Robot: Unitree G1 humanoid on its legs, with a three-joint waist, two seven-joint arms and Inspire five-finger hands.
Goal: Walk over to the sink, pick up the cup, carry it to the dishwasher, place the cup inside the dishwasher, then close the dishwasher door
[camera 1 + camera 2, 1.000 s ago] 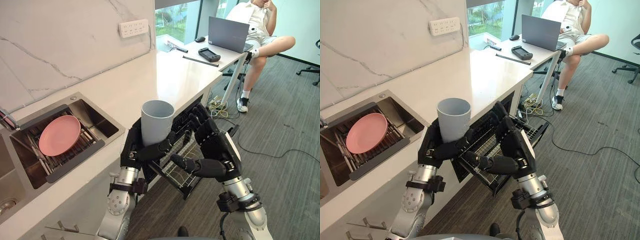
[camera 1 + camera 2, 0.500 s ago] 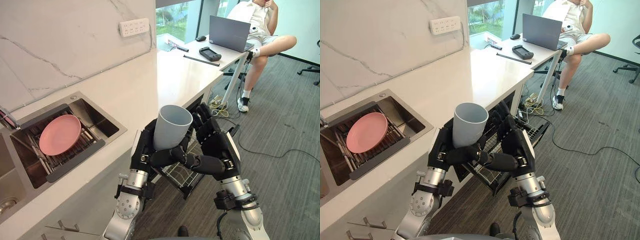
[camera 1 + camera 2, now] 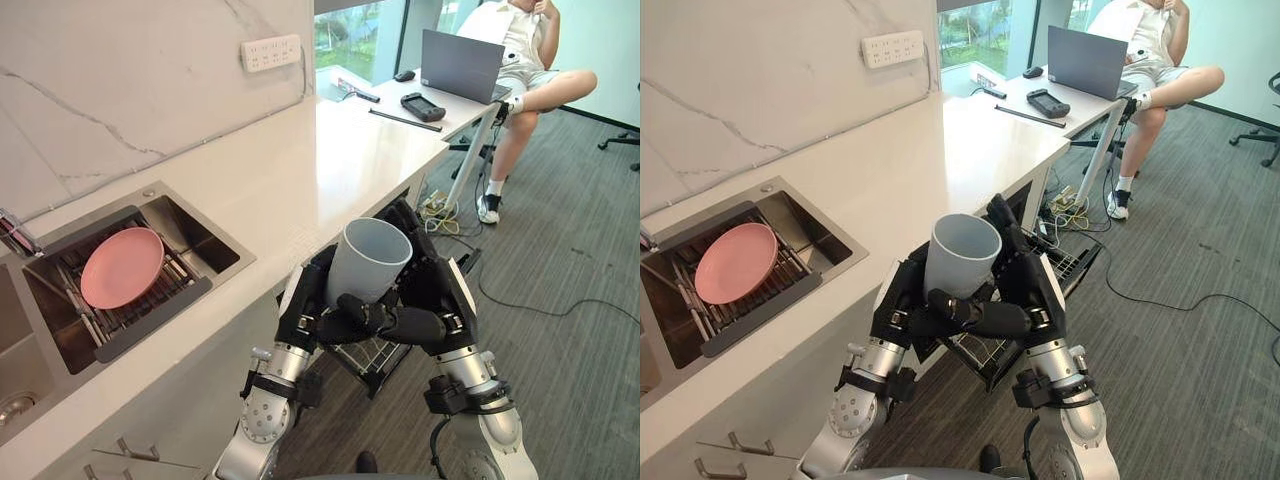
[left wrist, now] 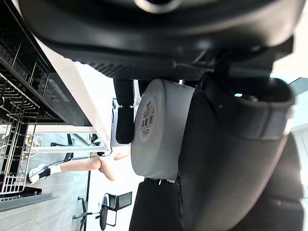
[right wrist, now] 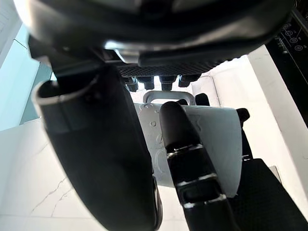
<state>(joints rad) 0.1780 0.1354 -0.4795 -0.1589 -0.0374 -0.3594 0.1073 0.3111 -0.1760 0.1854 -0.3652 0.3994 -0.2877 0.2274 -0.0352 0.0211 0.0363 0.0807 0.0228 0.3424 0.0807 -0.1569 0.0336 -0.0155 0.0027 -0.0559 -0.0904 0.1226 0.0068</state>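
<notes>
The cup (image 3: 368,260) has to travel from sink to dishwasher without slipping, and the robot holds it in the left hand alone while the open right hand moves in to take it over. The left hand (image 3: 308,306) wraps its fingers and thumb round the lower wall on the side nearer the sink. The right hand (image 3: 443,298) is still spread open at the opposite side, and in the right wrist view its thumb lies across the pale grey wall. The two thumbs meet in front of the cup. The cup is empty, with its mouth up and tipped a little.

It hangs in the air just off the front edge of the white counter (image 3: 340,165), directly above the dishwasher rack (image 3: 372,356). That wire rack is drawn out from under the counter, near its right corner, so the cup seems lined up for lowering. It is probably being passed from the left hand to the right before that descent, and the left hand may need to let go first to clear the wires.

Toward the counter's left end is the sink (image 3: 206,262), where a pink plate (image 3: 122,268) rests on a rack. Beyond the counter's far right corner, a person (image 3: 520,60) sits at a desk with a laptop (image 3: 458,65), well apart from the work.
</notes>
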